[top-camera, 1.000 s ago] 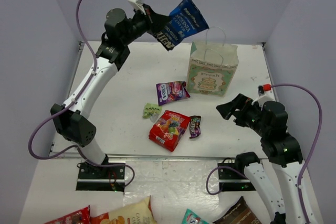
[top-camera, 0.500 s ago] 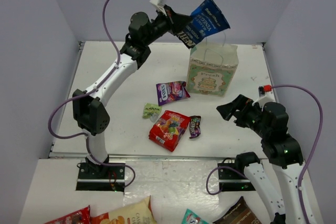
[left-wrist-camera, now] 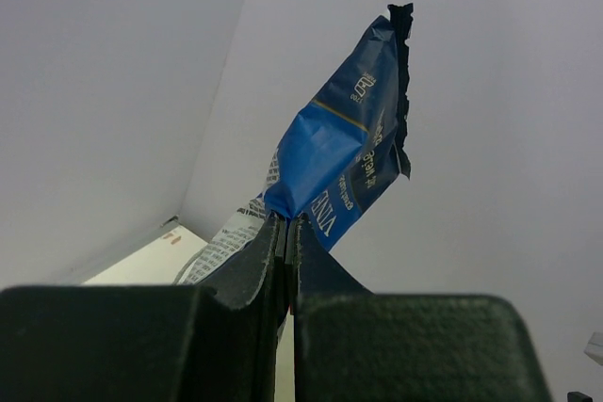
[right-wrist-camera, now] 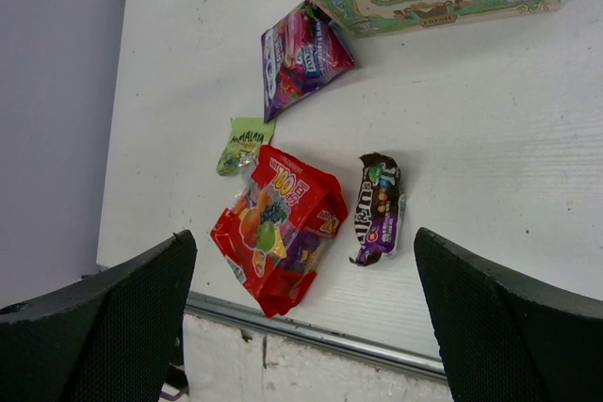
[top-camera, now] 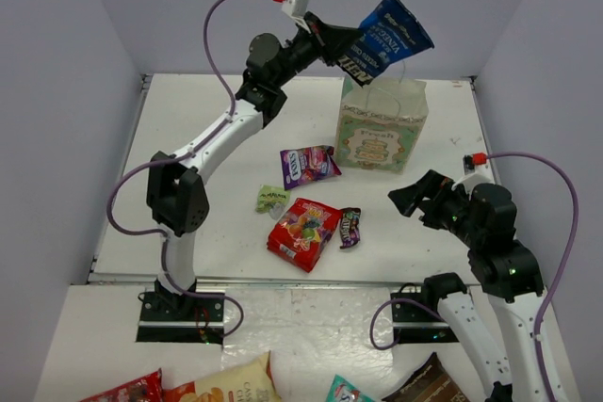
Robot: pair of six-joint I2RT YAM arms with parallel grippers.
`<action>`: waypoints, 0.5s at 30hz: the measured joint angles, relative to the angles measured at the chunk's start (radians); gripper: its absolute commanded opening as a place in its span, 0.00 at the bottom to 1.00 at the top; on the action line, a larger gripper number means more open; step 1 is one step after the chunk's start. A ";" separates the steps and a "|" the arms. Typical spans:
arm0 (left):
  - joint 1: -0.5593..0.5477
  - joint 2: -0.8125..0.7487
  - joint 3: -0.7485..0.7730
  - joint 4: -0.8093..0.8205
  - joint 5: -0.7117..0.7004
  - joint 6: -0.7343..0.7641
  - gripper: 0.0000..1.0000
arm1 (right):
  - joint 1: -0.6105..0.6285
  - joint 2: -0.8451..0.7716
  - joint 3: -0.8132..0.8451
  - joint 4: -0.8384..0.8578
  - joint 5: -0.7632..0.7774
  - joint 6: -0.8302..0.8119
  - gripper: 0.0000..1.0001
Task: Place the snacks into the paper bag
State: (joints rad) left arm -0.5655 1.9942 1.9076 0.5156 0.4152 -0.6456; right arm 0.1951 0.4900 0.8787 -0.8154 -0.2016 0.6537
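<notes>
L pincer [top-camera: 349,48] clenched on blue chip bag [top-camera: 391,37], held aloft by the paper bag [top-camera: 382,129].
Desk [top-camera: 207,148]: paper bag upright at back; chip bag in air near its top, pinched at left edge. Loose in front: red candy bag [top-camera: 303,231], purple candy pack [top-camera: 308,165], dark brown packet [top-camera: 350,227], tiny green packet [top-camera: 272,199]. R pincer [top-camera: 407,202] released, nothing in it, right of the snacks.

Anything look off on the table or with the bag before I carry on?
Nothing stands out. The paper bag stands upright, the blue chip bag sits tilted in the shut left gripper above it, and the red candy bag and purple candy pack lie flat on the table, nothing spilled.
</notes>
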 measured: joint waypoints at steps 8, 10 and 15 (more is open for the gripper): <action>-0.019 0.060 -0.002 0.049 0.001 -0.024 0.00 | 0.000 -0.007 -0.004 -0.002 0.000 -0.001 0.97; -0.024 0.077 0.000 0.043 0.002 -0.018 0.00 | 0.000 -0.007 -0.004 -0.002 0.000 -0.001 0.97; -0.031 0.116 0.002 0.002 0.004 0.011 0.00 | 0.000 -0.008 -0.004 -0.002 0.000 0.000 0.97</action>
State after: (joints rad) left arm -0.5968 2.1105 1.9095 0.5175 0.4194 -0.6342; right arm 0.1951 0.4824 0.8745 -0.8173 -0.2020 0.6533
